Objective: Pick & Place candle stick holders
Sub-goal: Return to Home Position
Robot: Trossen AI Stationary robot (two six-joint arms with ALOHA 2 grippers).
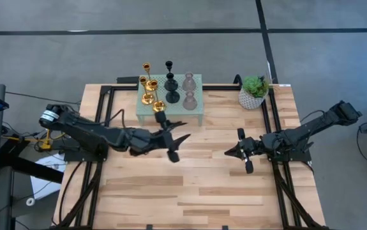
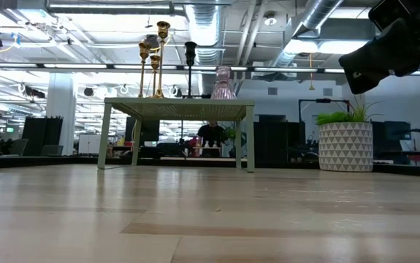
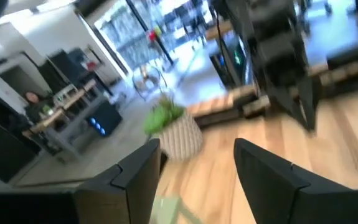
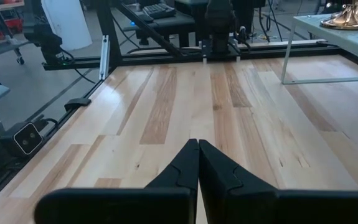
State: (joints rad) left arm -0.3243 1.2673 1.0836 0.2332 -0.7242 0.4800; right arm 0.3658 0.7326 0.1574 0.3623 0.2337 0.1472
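Note:
The candle stick holders stand upright on their round bases on a small pale green stand (image 1: 184,115) at the table's far middle: gold ones (image 1: 148,96) on its left, black ones (image 1: 172,94) in the middle, glass ones (image 1: 189,99) on its right. In the low view the gold holders (image 2: 155,62) and a glass one (image 2: 223,84) rise above the stand top (image 2: 180,108). My left gripper (image 1: 178,137) hovers open just in front of the stand, nothing between its fingers (image 3: 197,155). My right gripper (image 1: 229,152) waits shut at the table's right (image 4: 198,144).
A small green plant in a white patterned pot (image 1: 254,91) stands at the far right corner, also seen in the left wrist view (image 3: 172,127). Bare wooden table lies in front of both grippers. People sit in the room beyond the table.

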